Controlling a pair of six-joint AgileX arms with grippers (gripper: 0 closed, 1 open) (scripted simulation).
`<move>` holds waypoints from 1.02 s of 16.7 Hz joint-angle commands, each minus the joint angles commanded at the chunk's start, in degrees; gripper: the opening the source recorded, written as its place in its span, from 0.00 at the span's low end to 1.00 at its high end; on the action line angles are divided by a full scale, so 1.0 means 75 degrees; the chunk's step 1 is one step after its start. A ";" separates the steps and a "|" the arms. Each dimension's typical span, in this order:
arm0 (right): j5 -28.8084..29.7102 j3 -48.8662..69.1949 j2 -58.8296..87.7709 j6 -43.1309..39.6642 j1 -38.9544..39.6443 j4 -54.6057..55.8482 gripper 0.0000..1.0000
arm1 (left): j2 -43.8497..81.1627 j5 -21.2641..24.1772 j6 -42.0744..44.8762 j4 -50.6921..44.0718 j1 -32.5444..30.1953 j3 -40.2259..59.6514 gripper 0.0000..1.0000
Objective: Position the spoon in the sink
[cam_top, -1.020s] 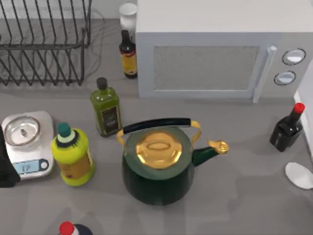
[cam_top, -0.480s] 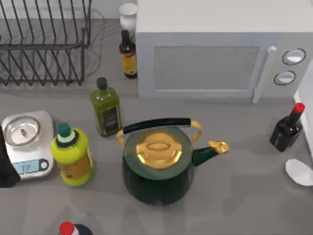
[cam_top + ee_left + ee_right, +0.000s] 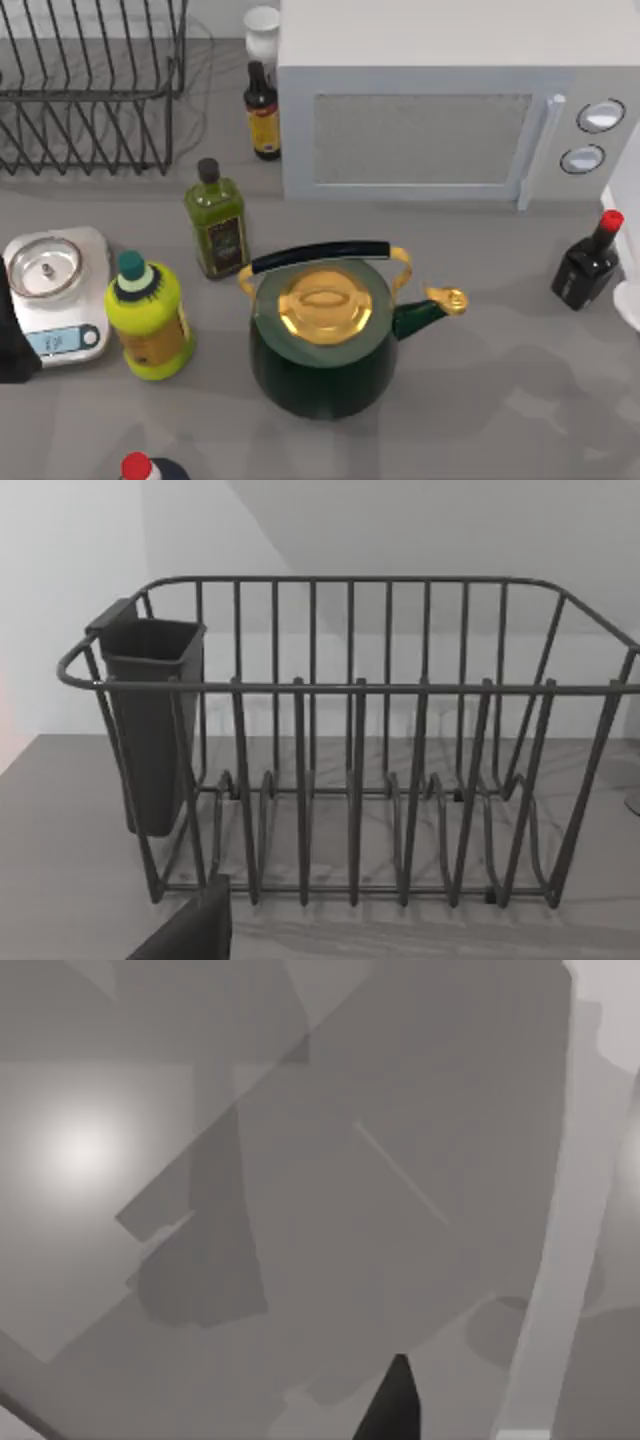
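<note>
One thing matters: the spoon (image 3: 631,303), a pale sliver at the top view's right edge, just beside the dark red-capped bottle (image 3: 587,266).
Spoon, what shows: part of the rounded bowl alone; the handle is cut off by the frame, so its long axis cannot be told.
Spoon, support: it may be lifted off the grey tabletop (image 3: 480,400) and carried, but the pale patch is too small to say for sure.
Nearer arm: the right arm, judged from the spoon lying at the far right side.
Right claw: a dark pointed tip (image 3: 392,1405) juts into the right wrist view over blurred grey surfaces; how far apart the fingers stand, and whether they hold the spoon, cannot be told.
Left arm: parked at the left side, a dark shape (image 3: 12,335) at the edge beside the white scale (image 3: 56,297); its wrist camera faces the wire dish rack (image 3: 350,740) with a dark cutlery cup (image 3: 152,720) on one end.
Left claw: a dark corner (image 3: 190,935) low in the left wrist view; its opening cannot be told, and nothing is seen in it.
Middle of the tabletop: a green kettle with a gold lid (image 3: 325,330), an olive oil bottle (image 3: 216,222), a yellow bottle (image 3: 148,318), and a microwave (image 3: 440,110) at the back.
Sink: unseen, so which way the spoon must travel is unclear.
</note>
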 joint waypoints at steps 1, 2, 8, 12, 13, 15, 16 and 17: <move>0.0000 0.0124 -0.0101 0.0011 -0.0005 -0.0156 0.00 | 0.0000 0.0000 0.0000 0.0000 0.0000 0.0000 1.00; 0.0000 0.0184 -0.0158 0.0019 -0.0008 -0.0231 0.00 | 0.0000 0.0000 0.0000 0.0000 0.0000 0.0000 1.00; 0.0007 0.0246 -0.0120 0.0033 -0.0027 -0.0243 0.00 | 0.0000 0.0000 0.0000 0.0000 0.0000 0.0000 1.00; 0.0073 0.1331 0.0241 -0.0015 -0.0325 -0.0536 0.00 | 0.0000 0.0000 0.0000 0.0000 0.0000 0.0000 1.00; 0.0083 0.1794 0.0470 -0.0046 -0.0390 -0.0649 0.00 | 0.0000 0.0000 0.0000 0.0000 0.0000 0.0000 1.00; 0.0090 0.2946 0.1134 -0.0126 -0.0489 -0.0931 0.00 | 0.0000 0.0000 0.0000 0.0000 0.0000 0.0000 1.00; 0.0091 0.3633 0.1567 -0.0172 -0.0529 -0.1103 0.00 | 0.0000 0.0000 0.0000 0.0000 0.0000 0.0000 1.00; 0.0091 0.4395 0.2063 -0.0221 -0.0567 -0.1298 0.00 | 0.0000 0.0000 0.0000 0.0000 0.0000 0.0000 1.00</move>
